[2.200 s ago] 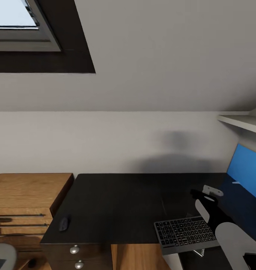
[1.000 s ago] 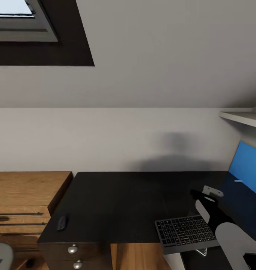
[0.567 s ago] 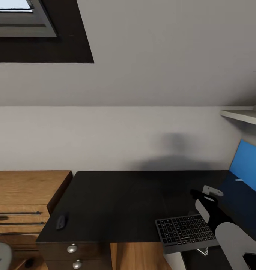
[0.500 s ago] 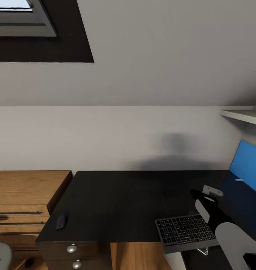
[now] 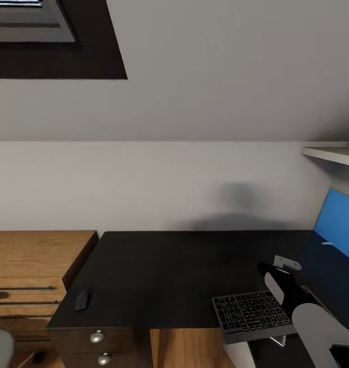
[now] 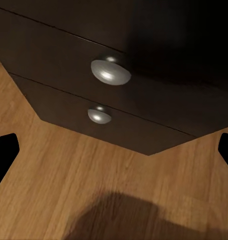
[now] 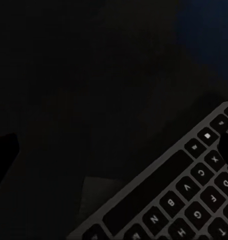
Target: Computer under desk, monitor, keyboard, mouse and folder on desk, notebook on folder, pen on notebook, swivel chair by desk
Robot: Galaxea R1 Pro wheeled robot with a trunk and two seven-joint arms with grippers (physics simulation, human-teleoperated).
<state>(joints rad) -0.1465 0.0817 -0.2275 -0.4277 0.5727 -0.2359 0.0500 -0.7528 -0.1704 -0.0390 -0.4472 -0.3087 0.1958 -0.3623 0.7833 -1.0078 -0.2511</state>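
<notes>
Across the head view
Desk (image 5: 169, 271): a black top filled the lower middle of the frame, with two round silver knobs on its drawer fronts at the lower left.
Mouse (image 5: 82, 300): it lay on the desk near the front left corner, well apart from the keyboard.
Keyboard (image 5: 252, 314): it sat at the lower right, tilted, overhanging the desk's front edge and partly hidden at its right end by the right arm (image 5: 283, 286).
Right gripper: its fingers were spread wide above the desk and keyboard, the white and black arm rising from the lower right corner.
Wooden cabinet (image 5: 36, 266): it stood just beside the desk at the left edge.
Blue panel (image 5: 338, 225): it lined the wall at the right edge, under a white shelf (image 5: 330, 154).
Window (image 5: 26, 23): its frame occupied the upper left corner.

Left wrist view
Drawer knobs (image 6: 110, 72): two silver knobs showed on the dark drawer fronts in the upper half, above wood floor (image 6: 93, 175).
Left gripper: the black fingertips (image 6: 2, 150) sat at the far left and right edges, spread wide with nothing between them.

Right wrist view
Keyboard (image 7: 184, 195): its keys ran across the lower right corner, over the dark desk surface (image 7: 83, 90).
Right gripper: one dark finger (image 7: 1, 155) showed at the left edge and the other at the right edge, spread wide.
</notes>
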